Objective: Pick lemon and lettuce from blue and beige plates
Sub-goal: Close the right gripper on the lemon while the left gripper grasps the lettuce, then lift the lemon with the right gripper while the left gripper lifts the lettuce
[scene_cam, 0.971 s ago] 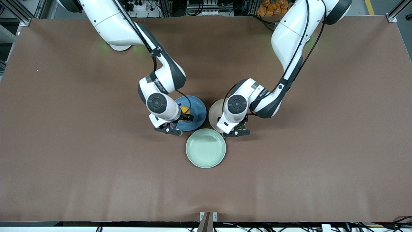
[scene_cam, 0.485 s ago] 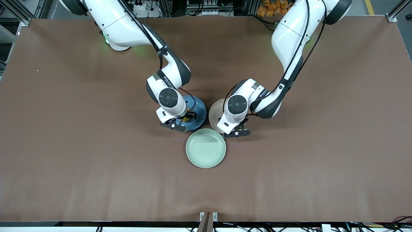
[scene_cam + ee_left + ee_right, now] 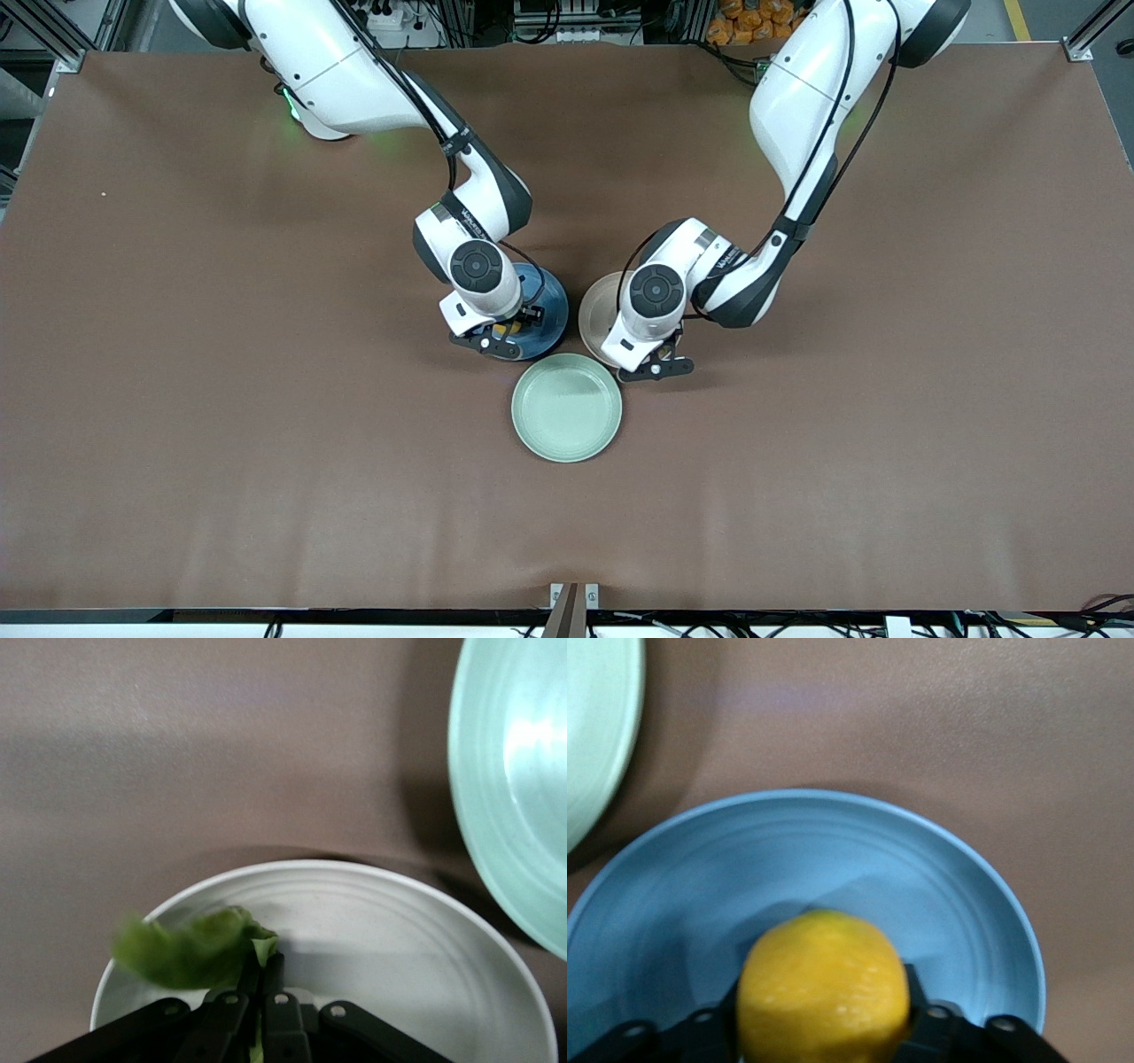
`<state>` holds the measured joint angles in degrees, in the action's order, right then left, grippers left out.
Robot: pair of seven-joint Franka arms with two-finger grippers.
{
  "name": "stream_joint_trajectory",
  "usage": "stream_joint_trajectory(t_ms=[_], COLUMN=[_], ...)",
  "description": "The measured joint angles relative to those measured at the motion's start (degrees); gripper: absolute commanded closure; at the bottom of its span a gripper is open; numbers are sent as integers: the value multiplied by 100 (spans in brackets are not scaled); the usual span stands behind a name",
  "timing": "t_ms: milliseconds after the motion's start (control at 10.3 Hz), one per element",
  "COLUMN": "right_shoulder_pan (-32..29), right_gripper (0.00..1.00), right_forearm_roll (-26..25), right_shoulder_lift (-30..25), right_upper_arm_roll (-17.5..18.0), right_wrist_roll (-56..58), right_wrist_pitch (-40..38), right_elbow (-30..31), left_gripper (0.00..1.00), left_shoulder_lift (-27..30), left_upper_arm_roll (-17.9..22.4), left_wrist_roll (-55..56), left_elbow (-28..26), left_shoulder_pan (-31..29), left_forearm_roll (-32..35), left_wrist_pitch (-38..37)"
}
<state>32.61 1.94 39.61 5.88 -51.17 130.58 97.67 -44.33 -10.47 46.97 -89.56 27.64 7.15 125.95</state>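
Note:
My right gripper [image 3: 505,333] is shut on the yellow lemon [image 3: 823,979] and holds it just over the blue plate [image 3: 551,312]; the plate fills the right wrist view [image 3: 939,877]. My left gripper [image 3: 663,356] is over the beige plate [image 3: 596,312], which is beside the blue one toward the left arm's end. In the left wrist view its fingers [image 3: 275,970] are shut on an edge of the green lettuce leaf [image 3: 182,950], which hangs just over the pale plate [image 3: 399,930]. The arms' wrists hide most of both plates in the front view.
A pale mint-green plate [image 3: 567,408] lies on the brown table, nearer to the front camera than the two plates and almost touching them. It also shows in the left wrist view [image 3: 518,771] and the right wrist view [image 3: 594,726].
My right arm's wrist has swung toward the left arm's end and now covers more of the blue plate, with the lemon in the gripper. My left arm has barely shifted.

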Motion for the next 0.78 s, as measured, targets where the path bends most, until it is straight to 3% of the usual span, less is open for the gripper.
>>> stream_joint_trajectory(t_ms=[388, 777], right_shoulder_pan=[3, -303], right_gripper=[67, 67], right_forearm_roll=[-123, -201], right_shoulder_lift=[-48, -504], right_upper_arm_roll=[1, -54], right_wrist_roll=[19, 894], right_wrist_pitch=[-358, -1338], right_elbow=[-125, -352], left_gripper=[100, 100], left_shoulder_lift=[10, 276], left_upper_arm_roll=[14, 13], left_wrist_roll=[118, 286], left_elbow=[123, 701], left_shoulder_pan=[3, -15], left_forearm_roll=[0, 0], left_wrist_pitch=[-113, -1219])
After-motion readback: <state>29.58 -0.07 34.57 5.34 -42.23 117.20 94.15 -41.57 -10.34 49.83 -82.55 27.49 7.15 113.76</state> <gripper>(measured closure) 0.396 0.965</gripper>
